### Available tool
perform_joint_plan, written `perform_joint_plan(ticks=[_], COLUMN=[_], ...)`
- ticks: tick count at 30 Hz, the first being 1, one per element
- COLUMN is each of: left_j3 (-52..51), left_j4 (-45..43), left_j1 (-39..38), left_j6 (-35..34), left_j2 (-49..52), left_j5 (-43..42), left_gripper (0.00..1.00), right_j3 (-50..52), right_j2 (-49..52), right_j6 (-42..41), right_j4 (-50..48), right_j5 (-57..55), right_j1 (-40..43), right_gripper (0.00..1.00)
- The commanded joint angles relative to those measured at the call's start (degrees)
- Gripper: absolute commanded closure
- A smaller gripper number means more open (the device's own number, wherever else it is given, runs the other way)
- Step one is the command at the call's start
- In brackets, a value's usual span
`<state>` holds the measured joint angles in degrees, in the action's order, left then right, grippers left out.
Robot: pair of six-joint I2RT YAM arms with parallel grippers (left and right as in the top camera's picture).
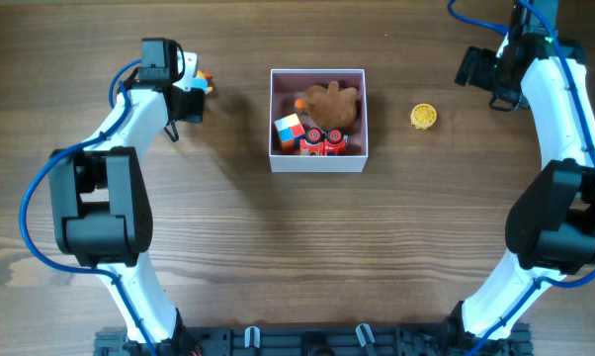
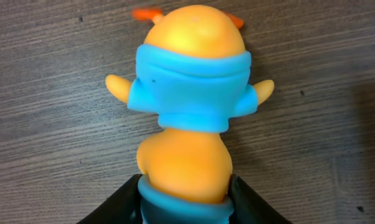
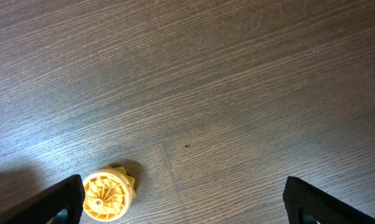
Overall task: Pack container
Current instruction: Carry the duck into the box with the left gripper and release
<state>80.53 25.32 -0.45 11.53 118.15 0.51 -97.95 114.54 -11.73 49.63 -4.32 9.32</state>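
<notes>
We see a tabletop of dark brown wood-grain laminate (image 1: 228, 227), the grain running side to side across the overhead view; nothing of the room shows beyond it.

The container (image 1: 317, 164) sits flat in the middle of the table's far half, between the two arms and apart from both. It is square, so neither side is the longer one. Its walls lie parallel to the grain and across it, and its open top faces straight up. The outer walls are white and the inside is dusty pink. In it lie a brown plush toy (image 1: 332, 104) against the far wall, a multicoloured cube (image 1: 290, 129) by the left wall, and a red toy with black wheels (image 1: 322, 144) along the near wall.

Left of the container, the left gripper (image 1: 191, 96) pinches an orange toy figure (image 2: 190, 93) with a blue band across its body. In the left wrist view its black fingers (image 2: 116, 208) press against both sides of the figure's lower end, and the figure's head points away from the camera, over the wood.

To the right, a yellow ribbed wheel (image 1: 423, 116) lies on the table near the container. The right gripper (image 1: 480, 71) hangs beyond it with its fingers (image 3: 56, 200) spread wide and nothing between them. The wheel (image 3: 108, 196) shows just beside one finger.
</notes>
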Motion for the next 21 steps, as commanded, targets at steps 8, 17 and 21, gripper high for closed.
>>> perform_joint_plan(ticks=[8, 17, 21], left_j3=[1.33, 3.28, 3.28], left_j4=[-1.01, 0.33, 3.28], left_j1=[0.28, -2.86, -7.48], left_j6=[-1.73, -4.96, -4.94], left_j2=[-2.03, -14.56, -18.88], left_j5=[-0.90, -4.04, -9.11], left_gripper=[0.81, 0.88, 0.87], right_j3=[0.20, 0.20, 0.20], right_j2=[0.37, 0.37, 0.37], right_j6=[-0.66, -0.66, -0.66], right_j4=[-0.15, -0.15, -0.13], right_j5=[-0.17, -0.17, -0.17], right_j1=[-0.24, -0.24, -0.24], right_gripper=[0.00, 0.00, 0.00])
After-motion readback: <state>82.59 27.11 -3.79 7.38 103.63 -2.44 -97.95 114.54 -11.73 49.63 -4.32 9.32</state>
